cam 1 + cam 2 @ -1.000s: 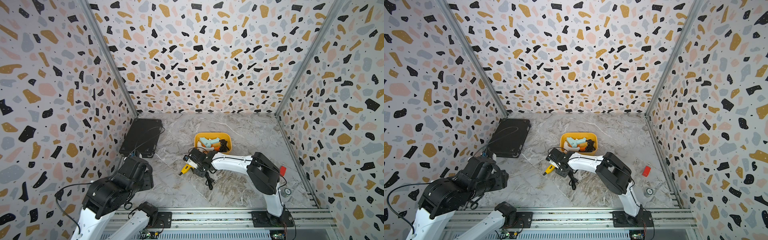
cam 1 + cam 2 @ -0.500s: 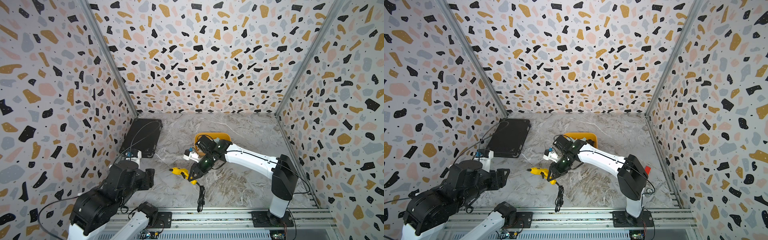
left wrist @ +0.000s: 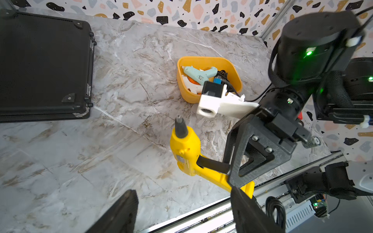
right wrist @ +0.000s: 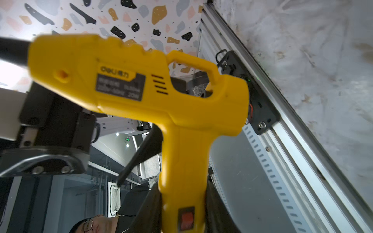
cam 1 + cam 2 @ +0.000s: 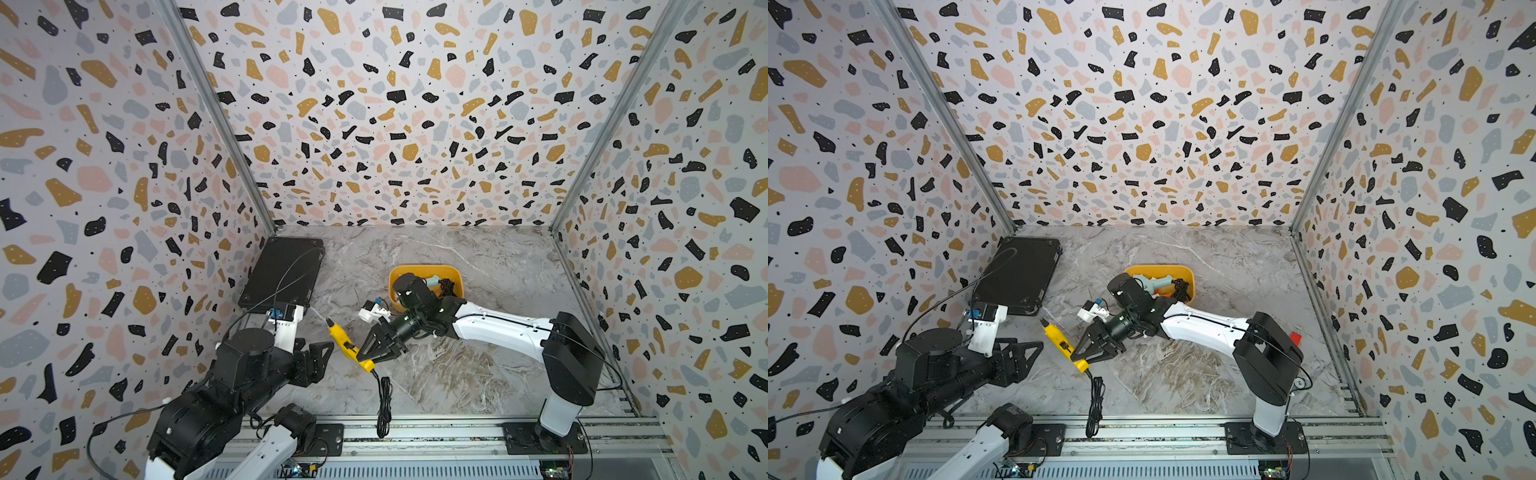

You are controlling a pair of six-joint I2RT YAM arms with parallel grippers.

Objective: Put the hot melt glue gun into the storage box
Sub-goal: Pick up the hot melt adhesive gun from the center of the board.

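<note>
A yellow hot melt glue gun (image 5: 344, 344) (image 5: 1057, 337) (image 3: 186, 156) (image 4: 141, 90) hangs above the marble floor, its black nozzle pointing toward the back. My right gripper (image 5: 368, 358) (image 5: 1081, 358) (image 4: 181, 211) is shut on its handle just above the red switch. My left gripper (image 5: 321, 362) (image 5: 1029, 359) (image 3: 183, 211) stands open close beside the gun on the left, nothing between its fingers. The mustard-yellow storage box (image 5: 424, 269) (image 5: 1158, 269) (image 3: 207, 59) sits behind the right wrist, holding a light blue glue gun (image 3: 198, 73) and a white one.
A flat black case (image 5: 284, 272) (image 5: 1019, 274) (image 3: 44, 66) lies at the back left. The held gun's black cord (image 5: 384, 399) (image 5: 1094, 401) droops over the front aluminium rail (image 5: 436, 432). Speckled walls close in three sides.
The right arm has lifted the yellow gun off the floor and carried it a little toward the front left. The left gripper came in beside it and opened wider.
</note>
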